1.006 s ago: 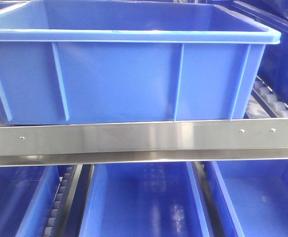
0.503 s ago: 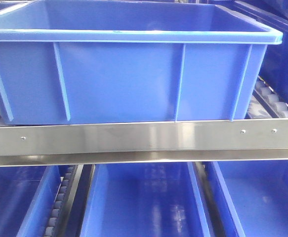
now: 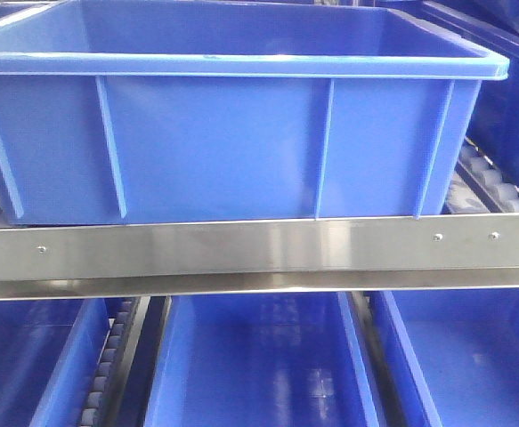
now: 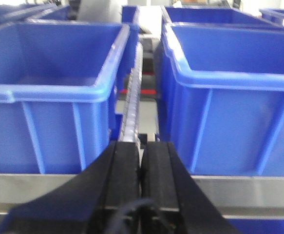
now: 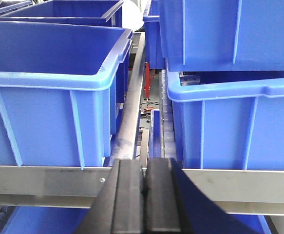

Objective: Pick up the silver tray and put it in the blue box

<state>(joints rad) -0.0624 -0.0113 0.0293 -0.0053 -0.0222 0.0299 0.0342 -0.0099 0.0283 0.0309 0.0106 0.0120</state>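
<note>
A: What does the left wrist view show of the left gripper (image 4: 142,161)?

B: Its two black fingers (image 4: 124,170) lie pressed together, side by side, with only a thin seam between them and nothing held.

A: And the right gripper (image 5: 144,178)?

B: The same: both dark fingers (image 5: 127,195) closed against each other, pointing straight ahead and level, empty. The front view shows neither arm.
</note>
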